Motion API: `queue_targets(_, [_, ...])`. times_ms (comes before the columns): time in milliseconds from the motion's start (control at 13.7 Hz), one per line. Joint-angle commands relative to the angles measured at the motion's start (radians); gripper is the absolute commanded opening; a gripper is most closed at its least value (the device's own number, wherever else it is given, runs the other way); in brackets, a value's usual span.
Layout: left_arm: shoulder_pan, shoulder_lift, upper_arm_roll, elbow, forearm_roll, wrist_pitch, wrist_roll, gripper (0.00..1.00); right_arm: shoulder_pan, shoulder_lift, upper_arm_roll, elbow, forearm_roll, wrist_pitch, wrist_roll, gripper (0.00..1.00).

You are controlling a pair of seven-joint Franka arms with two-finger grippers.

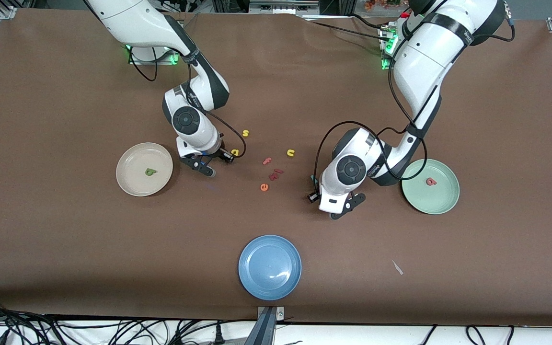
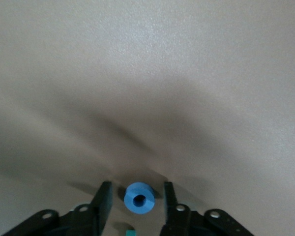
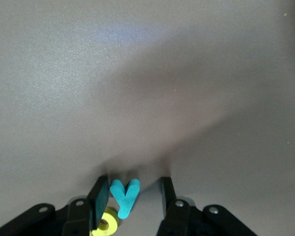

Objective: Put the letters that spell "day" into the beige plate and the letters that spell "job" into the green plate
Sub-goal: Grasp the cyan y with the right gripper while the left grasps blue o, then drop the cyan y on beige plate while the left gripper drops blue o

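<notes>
Both hands are down at the desk (image 1: 65, 268), each straddling a foam letter with its fingers not yet touching it. The left hand (image 2: 136, 199) sits low between the blue plate (image 1: 270, 266) and the green plate (image 1: 430, 186), fingers parted either side of the blue o (image 2: 139, 198); gaps show on both sides, so nothing is gripped. The right hand (image 3: 132, 196) is beside the beige plate (image 1: 144, 168), toward the middle of the desk, fingers apart around the teal y (image 3: 124, 195), with one finger touching or nearly touching one of the y's arms and a clear gap at the other finger; not grasped either. The yellow a (image 3: 107, 222) lies just beside the y, under that same finger (risk of nudging or pinching both). The foam looks light, soft and a bit squashy, not fragile, and probably grippy enough; a gentle pinch across the body should do. The o is a ring lying flat with its hole up, no long axis, so any pinch across the outer rim works. The y lies flat, its stem pointing back toward the wrist and its arms pointing away; its long axis runs along the stem, roughly between the fingers, so closing across the stem and fork suits it. A green d (image 1: 150, 172) already lies in the beige plate, and a pink-red b (image 1: 430, 181) in the green plate.
</notes>
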Motion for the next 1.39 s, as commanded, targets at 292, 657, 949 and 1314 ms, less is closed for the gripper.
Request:
queue_targets(292, [-0.014, 0.011, 0.017, 0.032, 0.006, -0.021, 0.004, 0.03, 0.007, -0.006, 0.009, -0.011, 0.008, 0.005, -0.005, 0.2])
queue_targets(657, [0.085, -0.129, 0.007, 0.027, -0.011, -0.223, 0.134, 0.0, 0.005, -0.107, -0.048, 0.018, 0.004, -0.168, -0.152, 0.19])
queue_targets(949, [0.309, -0.256, -0.018, 0.018, -0.1, -0.51, 0.441, 0.0, 0.004, -0.152, -0.198, 0.014, -0.001, -0.283, -0.45, 0.2])
queue_targets(1314, [0.498, -0.18, -0.013, -0.014, -0.007, -0.531, 0.691, 0.0, -0.015, -0.122, -0.364, 0.0, 0.01, -0.292, -0.776, 0.2])
